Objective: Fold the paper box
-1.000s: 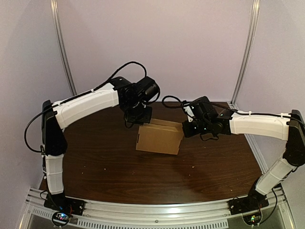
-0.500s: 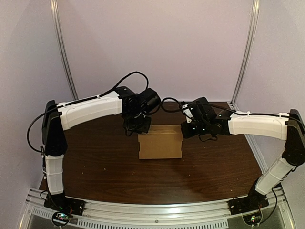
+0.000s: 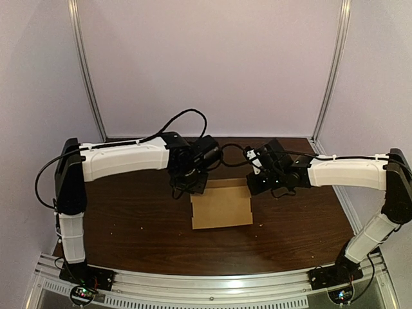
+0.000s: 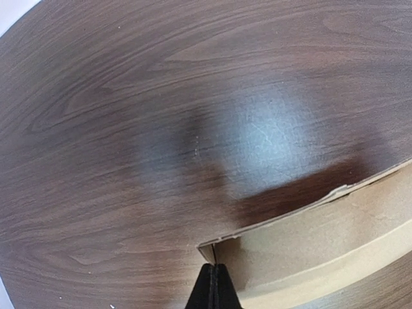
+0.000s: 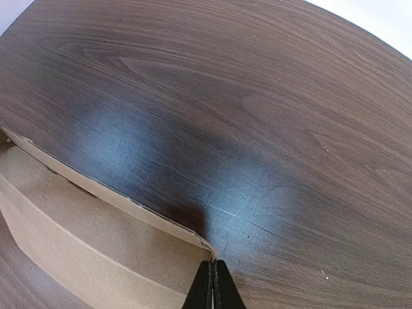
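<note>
Dark table point(image 3: 129, 219) bears paper box point(image 3: 221, 207); left jaws, right jaws clamp its far corners.

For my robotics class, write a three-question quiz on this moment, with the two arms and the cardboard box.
1. True or false: the paper box sits at the table's near edge.
2. The left end effector is: A open above the box; B shut on a box corner; C flat on bare wood.
3. Fill in: the right end effector pinches the box's far ____ corner.
Key: 1 false; 2 B; 3 right.
</note>
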{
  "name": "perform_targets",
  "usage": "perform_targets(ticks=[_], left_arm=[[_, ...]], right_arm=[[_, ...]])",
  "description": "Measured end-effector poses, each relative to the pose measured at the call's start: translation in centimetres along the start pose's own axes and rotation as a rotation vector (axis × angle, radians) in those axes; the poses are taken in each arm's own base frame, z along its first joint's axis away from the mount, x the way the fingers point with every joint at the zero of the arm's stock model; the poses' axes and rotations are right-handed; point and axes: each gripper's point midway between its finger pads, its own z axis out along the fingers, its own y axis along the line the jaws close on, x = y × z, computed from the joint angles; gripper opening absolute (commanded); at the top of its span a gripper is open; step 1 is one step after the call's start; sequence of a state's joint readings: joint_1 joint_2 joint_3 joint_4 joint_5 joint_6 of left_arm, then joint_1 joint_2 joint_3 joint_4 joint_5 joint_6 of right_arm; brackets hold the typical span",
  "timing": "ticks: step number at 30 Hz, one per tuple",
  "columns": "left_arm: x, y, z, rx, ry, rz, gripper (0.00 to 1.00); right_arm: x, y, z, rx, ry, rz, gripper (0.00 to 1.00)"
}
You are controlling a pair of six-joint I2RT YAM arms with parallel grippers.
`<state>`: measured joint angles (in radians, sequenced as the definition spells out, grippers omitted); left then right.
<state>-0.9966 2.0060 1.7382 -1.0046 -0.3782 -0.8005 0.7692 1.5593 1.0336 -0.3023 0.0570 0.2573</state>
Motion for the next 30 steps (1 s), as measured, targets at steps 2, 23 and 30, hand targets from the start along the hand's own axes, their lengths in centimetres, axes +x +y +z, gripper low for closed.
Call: perform_targets(ticks=[2, 23, 30], left_arm=[[0.3, -0.2, 0.0, -0.003, -0.006, 0.000, 0.00], [3.8, -1.4, 2.0, 0.032, 0.056, 0.001, 0.00], [4.0, -2.6, 2.1, 0.082, 0.062, -0.005, 0.00]], right_arm=[[0.1, 0.0, 0.0, 0.001, 0.002, 0.000, 0.00], [4.6, -0.3, 3.1, 0.002, 0.124, -0.020, 0.00], [5.4, 0.0, 3.6, -0.007, 0.152, -0.025, 0.00]])
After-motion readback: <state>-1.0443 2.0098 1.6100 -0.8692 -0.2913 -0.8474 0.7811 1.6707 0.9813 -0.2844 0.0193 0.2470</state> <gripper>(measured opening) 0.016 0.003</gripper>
